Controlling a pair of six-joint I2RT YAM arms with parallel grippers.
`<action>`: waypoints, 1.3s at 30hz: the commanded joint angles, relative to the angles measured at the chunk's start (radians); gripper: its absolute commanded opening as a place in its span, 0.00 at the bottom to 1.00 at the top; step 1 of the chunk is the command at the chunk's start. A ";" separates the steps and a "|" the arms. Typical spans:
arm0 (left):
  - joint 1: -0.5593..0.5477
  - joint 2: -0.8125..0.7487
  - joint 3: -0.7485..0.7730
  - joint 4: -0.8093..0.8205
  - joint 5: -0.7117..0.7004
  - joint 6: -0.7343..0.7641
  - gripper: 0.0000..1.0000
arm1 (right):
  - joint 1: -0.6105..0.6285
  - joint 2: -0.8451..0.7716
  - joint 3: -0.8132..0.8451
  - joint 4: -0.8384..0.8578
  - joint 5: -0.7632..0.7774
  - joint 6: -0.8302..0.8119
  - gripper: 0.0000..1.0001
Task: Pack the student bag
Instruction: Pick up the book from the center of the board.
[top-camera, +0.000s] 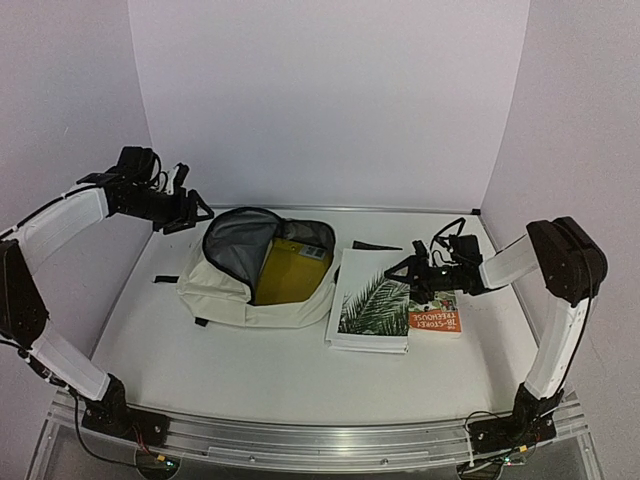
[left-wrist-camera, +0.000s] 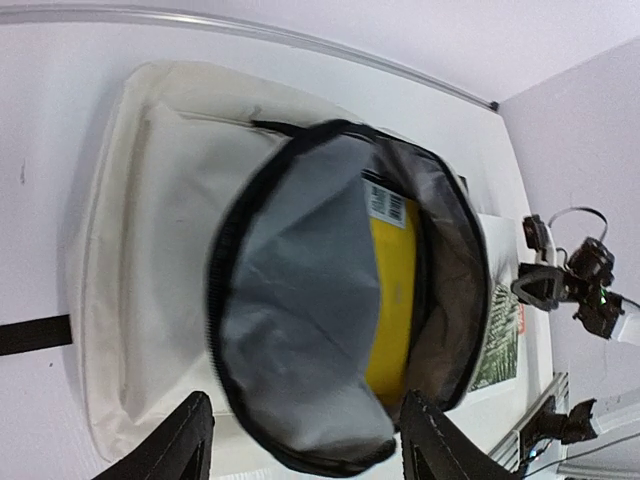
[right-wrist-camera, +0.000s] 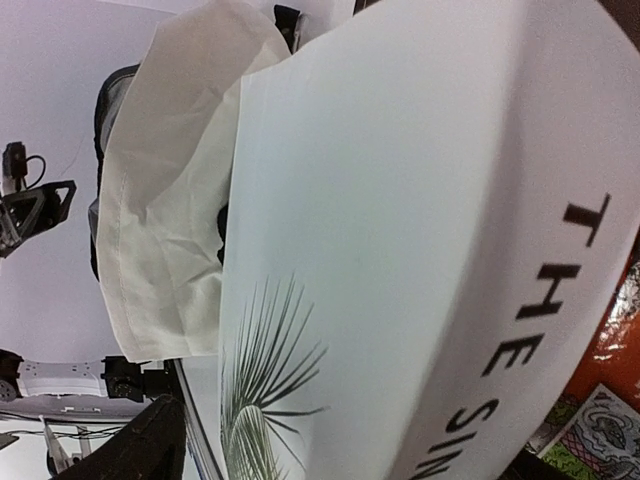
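Your left tool (top-camera: 190, 217) is open. In the left wrist view its two dark fingers (left-wrist-camera: 185, 445) stand wide apart with nothing between them, and it hangs in the air, clear of everything. In the top view it sits at about 10 o'clock from the student bag (top-camera: 235, 295), just off the bag's far corner and pointed toward it.

Your right tool (top-camera: 408, 278) also has its jaws spread. It is low over the 3 o'clock edge of the white palm-leaf book (top-camera: 372, 300), where that book meets the orange-red book (top-camera: 437, 320) with "TREEHOUSE" on its cover. The right wrist view shows one finger (right-wrist-camera: 150, 440) at the lower left, and the white cover fills the frame from very close. You cannot tell from these views whether a finger touches the cover.

The student bag lies flat on the tabletop (top-camera: 200, 355), a little to 9 o'clock of centre, with its mouth toward 12 to 1 o'clock. The zip is undone, the black-trimmed opening gapes, and the grey lining shows. A yellow book (top-camera: 290, 272) with a barcode label sits inside, at the 3 o'clock side of the opening. A black strap (top-camera: 165, 279) pokes out on the bag's 9 o'clock side.

The white palm-leaf book lies right against the bag at its 3 o'clock. The orange-red book lies just beside the white one, at its 4 o'clock corner.
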 joint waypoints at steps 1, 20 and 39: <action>-0.100 -0.088 -0.009 0.017 -0.077 -0.082 0.65 | 0.044 0.085 -0.001 0.049 0.002 0.079 0.84; -0.039 -0.081 -0.014 0.038 0.113 -0.073 0.79 | 0.079 -0.164 -0.042 0.111 0.052 0.204 0.40; 0.122 0.170 0.028 0.095 0.406 -0.016 0.84 | 0.137 -0.599 0.235 -0.399 0.327 0.220 0.36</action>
